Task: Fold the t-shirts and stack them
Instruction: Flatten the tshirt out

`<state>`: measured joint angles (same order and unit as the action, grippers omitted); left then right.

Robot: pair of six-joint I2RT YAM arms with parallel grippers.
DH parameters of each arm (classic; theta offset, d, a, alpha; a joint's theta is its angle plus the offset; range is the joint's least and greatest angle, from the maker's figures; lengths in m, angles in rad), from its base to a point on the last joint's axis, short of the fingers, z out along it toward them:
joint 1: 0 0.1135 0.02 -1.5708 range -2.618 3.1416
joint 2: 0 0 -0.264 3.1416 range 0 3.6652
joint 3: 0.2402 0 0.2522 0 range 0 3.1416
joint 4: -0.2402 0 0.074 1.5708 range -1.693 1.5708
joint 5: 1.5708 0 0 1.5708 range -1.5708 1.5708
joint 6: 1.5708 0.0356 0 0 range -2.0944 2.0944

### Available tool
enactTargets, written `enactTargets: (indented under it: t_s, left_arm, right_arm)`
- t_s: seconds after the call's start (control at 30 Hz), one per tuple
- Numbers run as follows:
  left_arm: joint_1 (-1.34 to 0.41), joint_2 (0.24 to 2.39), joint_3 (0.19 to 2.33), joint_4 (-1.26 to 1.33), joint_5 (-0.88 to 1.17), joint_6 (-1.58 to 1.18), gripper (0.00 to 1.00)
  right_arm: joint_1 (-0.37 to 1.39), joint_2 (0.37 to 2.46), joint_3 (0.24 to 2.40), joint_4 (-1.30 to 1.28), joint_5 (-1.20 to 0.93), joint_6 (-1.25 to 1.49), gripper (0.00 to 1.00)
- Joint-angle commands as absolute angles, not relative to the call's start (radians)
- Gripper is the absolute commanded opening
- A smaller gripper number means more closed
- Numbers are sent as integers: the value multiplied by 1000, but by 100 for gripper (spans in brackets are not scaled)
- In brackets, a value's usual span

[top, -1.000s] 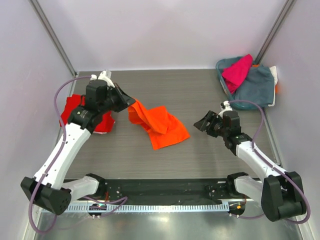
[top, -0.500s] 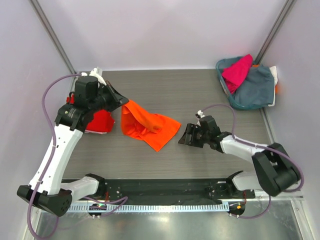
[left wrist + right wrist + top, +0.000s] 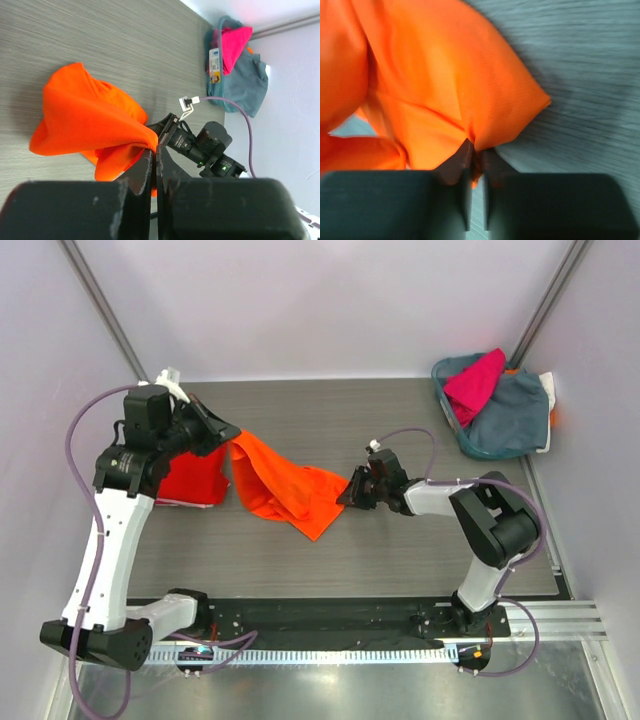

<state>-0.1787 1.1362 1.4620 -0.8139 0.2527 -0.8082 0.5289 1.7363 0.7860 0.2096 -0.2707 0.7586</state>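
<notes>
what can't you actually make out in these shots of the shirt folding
Top view: the left arm covers the red t-shirt's left edge; no wrist view shows it.
Top view: the grey-blue cloth hides whatever lies under it in the basket.
Left wrist view: the label on the basket is too small to read.
Right wrist view: the orange t-shirt fills part of it; the table is blurred.

A grey wood-grain table (image 3: 400, 430) stands between pale lilac walls (image 3: 330, 300), with slanting metal posts (image 3: 105, 315) at the far corners. At the far right sits a teal basket (image 3: 443, 392) draped with grey-blue cloth (image 3: 510, 415). A black rail (image 3: 330, 618) and a toothed metal strip (image 3: 320, 653) run along the near edge.
</notes>
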Motion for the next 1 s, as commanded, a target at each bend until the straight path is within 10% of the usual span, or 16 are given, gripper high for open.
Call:
enactTargets:
  t_s: [0.0, 0.43, 0.97]
  left_arm:
    - [-120, 1129, 1479, -795, 330, -802, 0]
    - [303, 1184, 1384, -563, 567, -995, 0]
    - [328, 894, 1364, -879, 520, -847, 0]
  right_arm:
    - [526, 1747, 845, 196, -207, 782, 10]
    - [266, 1499, 1031, -133, -322, 688, 1]
    - [134, 968, 940, -443, -374, 589, 1]
